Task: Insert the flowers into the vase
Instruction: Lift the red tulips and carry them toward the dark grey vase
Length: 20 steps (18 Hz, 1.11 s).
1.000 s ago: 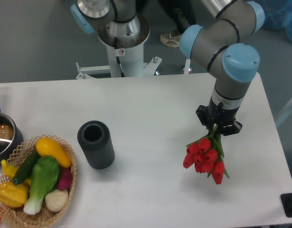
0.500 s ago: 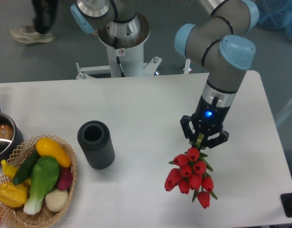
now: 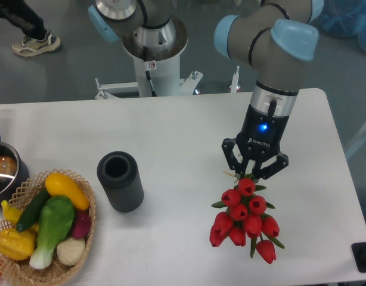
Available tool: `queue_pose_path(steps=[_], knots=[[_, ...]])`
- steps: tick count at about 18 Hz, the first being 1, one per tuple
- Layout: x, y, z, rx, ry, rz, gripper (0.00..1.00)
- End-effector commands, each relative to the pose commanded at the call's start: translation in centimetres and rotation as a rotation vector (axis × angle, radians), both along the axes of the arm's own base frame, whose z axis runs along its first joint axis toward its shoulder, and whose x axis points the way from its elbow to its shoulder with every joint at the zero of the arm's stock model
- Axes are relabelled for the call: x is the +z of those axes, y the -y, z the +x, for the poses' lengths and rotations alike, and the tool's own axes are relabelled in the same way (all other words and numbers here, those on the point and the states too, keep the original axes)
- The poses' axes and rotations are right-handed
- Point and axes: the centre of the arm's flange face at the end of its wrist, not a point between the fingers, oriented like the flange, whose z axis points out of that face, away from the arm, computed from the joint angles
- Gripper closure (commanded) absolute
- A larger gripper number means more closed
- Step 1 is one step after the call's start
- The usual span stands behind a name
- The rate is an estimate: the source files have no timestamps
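Note:
The flowers (image 3: 245, 218), a bunch of red tulip buds with green leaves, hang below my gripper (image 3: 252, 171) at the right of the white table, buds toward the camera. The gripper is shut on their stems, which are mostly hidden by the fingers and the buds. The vase (image 3: 120, 181), a dark grey ribbed cylinder with an open round mouth, stands upright left of the middle, well apart from the flowers and gripper.
A wicker basket (image 3: 86, 229) of toy vegetables sits at the front left, next to the vase. A metal pot (image 3: 4, 173) with a blue handle is at the left edge. The robot base (image 3: 152, 53) stands behind the table. A dark object (image 3: 364, 256) is at the right front corner.
The gripper with the flowers has moved left and a little toward the camera, and the bunch has swung so that the buds hang more directly under the gripper. The vase has not moved.

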Motion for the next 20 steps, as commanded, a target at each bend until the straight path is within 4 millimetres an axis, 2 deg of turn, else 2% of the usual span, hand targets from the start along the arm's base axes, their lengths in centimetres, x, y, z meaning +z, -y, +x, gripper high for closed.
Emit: queue_pose_path(steps=[2,6,11,15,19,20], knots=[[0.2,-0.6,0.7,-0.048,0.049,0.094,1.00],[-0.8,-0.7,2.1,-0.121,0.127,0.212,1.00],[1.3,-1.1,3.5,-0.221,0.130,0.353,1.00],[1.6,-1.2,4.5,-0.331,0.155,0.527,1.00],[1.6,-0.7,4.9,-0.348,0.163,0.571,1.00],[2.1,-0.6,5.2,-0.362,0.159,0.597,1.00]])
